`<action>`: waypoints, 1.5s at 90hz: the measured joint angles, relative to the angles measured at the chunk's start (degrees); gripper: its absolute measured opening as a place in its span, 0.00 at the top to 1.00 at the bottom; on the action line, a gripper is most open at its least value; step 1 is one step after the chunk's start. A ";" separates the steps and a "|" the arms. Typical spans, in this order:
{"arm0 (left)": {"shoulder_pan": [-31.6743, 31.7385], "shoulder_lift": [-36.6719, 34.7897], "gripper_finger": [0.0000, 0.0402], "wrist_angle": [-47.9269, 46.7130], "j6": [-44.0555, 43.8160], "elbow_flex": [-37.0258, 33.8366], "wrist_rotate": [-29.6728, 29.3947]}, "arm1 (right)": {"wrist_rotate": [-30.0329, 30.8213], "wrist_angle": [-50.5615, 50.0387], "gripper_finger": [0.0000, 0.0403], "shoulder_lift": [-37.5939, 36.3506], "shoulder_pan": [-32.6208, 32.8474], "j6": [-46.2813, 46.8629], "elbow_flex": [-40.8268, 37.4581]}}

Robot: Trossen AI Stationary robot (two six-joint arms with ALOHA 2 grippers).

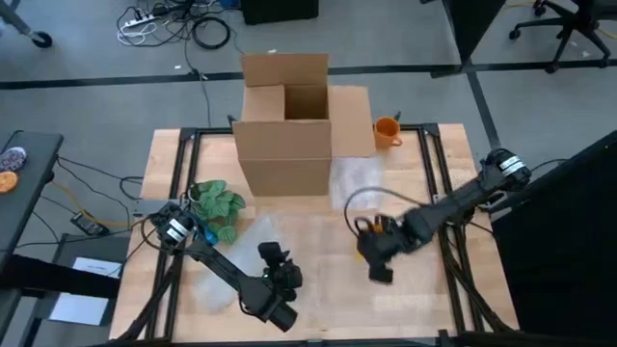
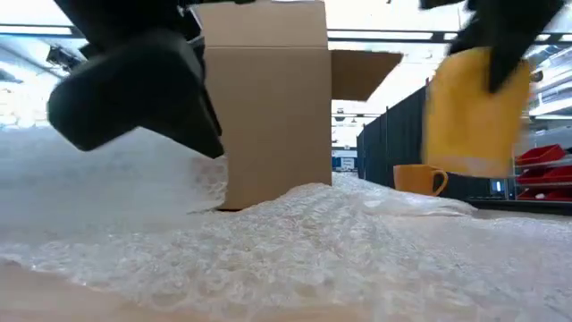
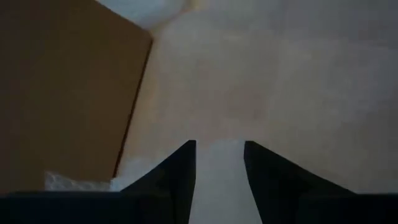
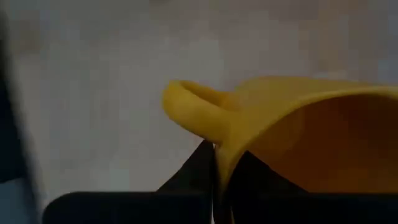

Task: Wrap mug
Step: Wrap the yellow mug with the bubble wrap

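A yellow mug (image 1: 366, 249) hangs above the table's middle right with my right gripper (image 1: 378, 253) shut on it. In the low view the mug (image 2: 474, 112) is clear of the bubble wrap (image 2: 295, 233), which lies spread over the tabletop. Another clear sheet (image 1: 357, 178) lies in front of the cardboard box. My left gripper (image 1: 280, 275) is near the table's front edge, left of the mug. Its fingers (image 3: 180, 168) are open over the bubble wrap with nothing between them. My right gripper pinches the mug's rim (image 4: 219, 149) right beside the handle (image 4: 186, 106), one finger inside the mug and one outside. The mug is lifted clear of the table and hangs below the gripper (image 2: 487, 54).
An open cardboard box (image 1: 289, 125) stands at the far middle. An orange mug (image 1: 386, 130) sits on the table at the box's right. A green leafy plant (image 1: 217, 207) lies at the left, by my left arm's base. More bubble wrap (image 1: 212, 289) lies at the near left.
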 joint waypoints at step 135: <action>0.55 -1.44 0.70 24.03 17.56 7.09 7.51 | 51.88 -6.07 1.00 27.63 14.73 32.61 2.03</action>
